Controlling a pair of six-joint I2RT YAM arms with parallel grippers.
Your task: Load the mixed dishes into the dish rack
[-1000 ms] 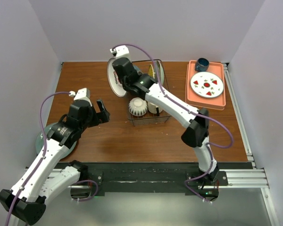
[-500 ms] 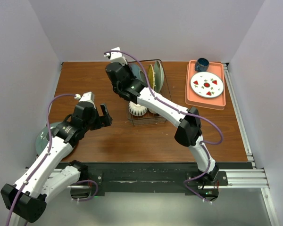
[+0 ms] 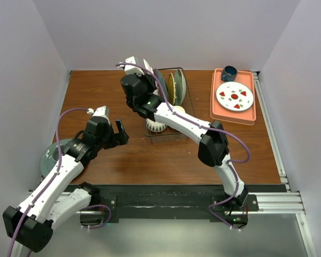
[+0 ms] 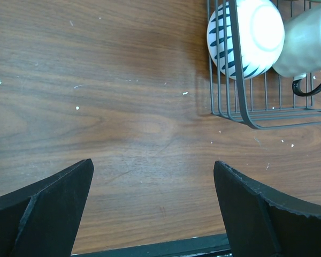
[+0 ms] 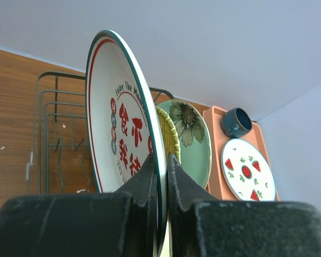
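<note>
Right gripper [image 5: 161,160] clenches an upright white, green-rimmed, red-lettered plate [image 5: 123,123] at the dark wire dish rack [image 4: 239,53]; left gripper [image 4: 153,163] gapes empty.

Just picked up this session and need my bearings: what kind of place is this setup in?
Likely a lab test cell, not a kitchen: plain white walls box in a wooden table, an aluminium rail runs along its near edge, and a dish rack and an orange tray look staged.

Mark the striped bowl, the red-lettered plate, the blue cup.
striped bowl [image 4: 222,40], left wrist view, striped outer wall.
red-lettered plate [image 5: 120,134], right wrist view, lettered face.
blue cup [image 5: 229,127], right wrist view, outer wall.
</note>
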